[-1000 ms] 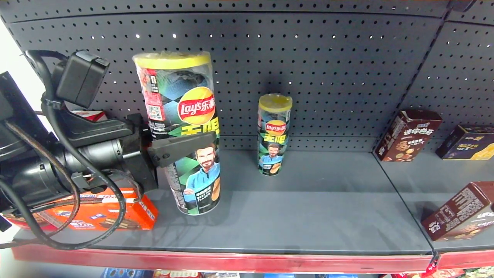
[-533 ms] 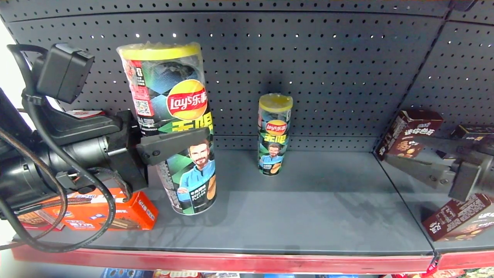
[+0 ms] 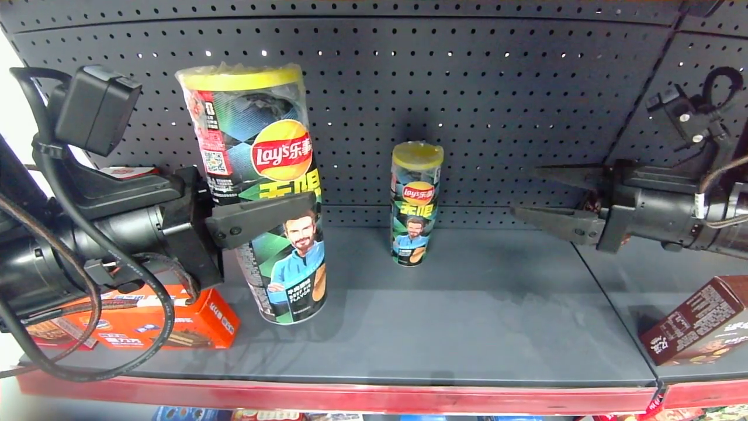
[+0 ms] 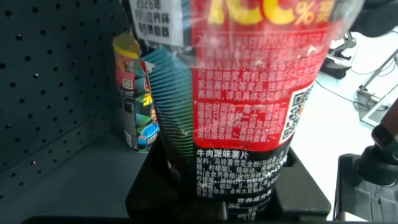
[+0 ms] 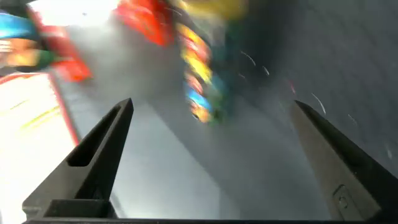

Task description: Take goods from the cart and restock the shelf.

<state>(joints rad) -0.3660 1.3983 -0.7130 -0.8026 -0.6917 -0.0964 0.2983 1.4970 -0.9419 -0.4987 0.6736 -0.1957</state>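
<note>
Clamping the tall chip canister [image 3: 257,128] at mid-height, the left gripper [image 3: 286,210] holds it upright, left of and forward from the small chip canister [image 3: 416,204], while the right gripper [image 3: 526,192] gapes empty right of that small one; light, crushable and film-slick, the tube probably wants gentle mid-body pressure.

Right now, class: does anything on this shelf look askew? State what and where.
The big can, gripped in the left pincer, stands upright, like the small can behind. The brown box at front right also stands upright.
</note>
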